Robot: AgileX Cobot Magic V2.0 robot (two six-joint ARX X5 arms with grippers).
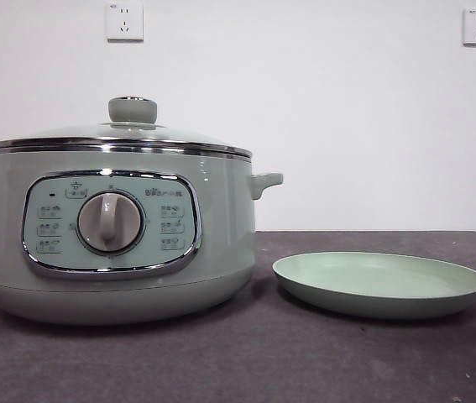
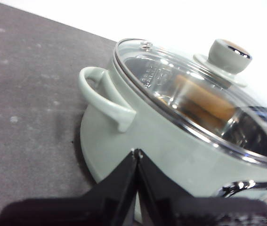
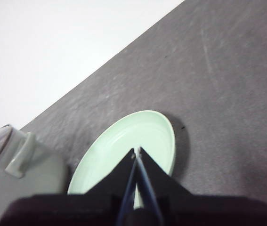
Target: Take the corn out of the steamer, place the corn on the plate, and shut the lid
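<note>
The corn (image 2: 207, 101) lay inside the steamer (image 1: 112, 243), seen only through the glass lid (image 2: 190, 94) as an orange-yellow shape under the knob (image 2: 227, 54). The lid sat closed on the steamer's chrome rim. On the glass near the rim there was a small embossed mark, but it was too blurred to read. The front panel (image 1: 110, 222) of the steamer had a grey dial (image 1: 110, 222) in the middle, small icon buttons on both sides of it and a short line of print above the dial on the right, also too small to read.

The left gripper (image 2: 136, 153) was above the table (image 1: 238, 361), just beside the steamer's outer wall and below its side handle (image 2: 106, 96). Its jaws were pressed together, tip against tip, and held nothing. The corn was apart from these jaws, behind the wall and under the lid.

The plate (image 1: 380, 285) lay on the table just beside the steamer, not touching it, and it had nothing on it. The right gripper (image 3: 137, 151) was off to the near side of the plate, pointing towards it, with its jaws closed together and holding nothing.

On the wall behind the steamer two white sockets (image 1: 124, 21) were seen.
</note>
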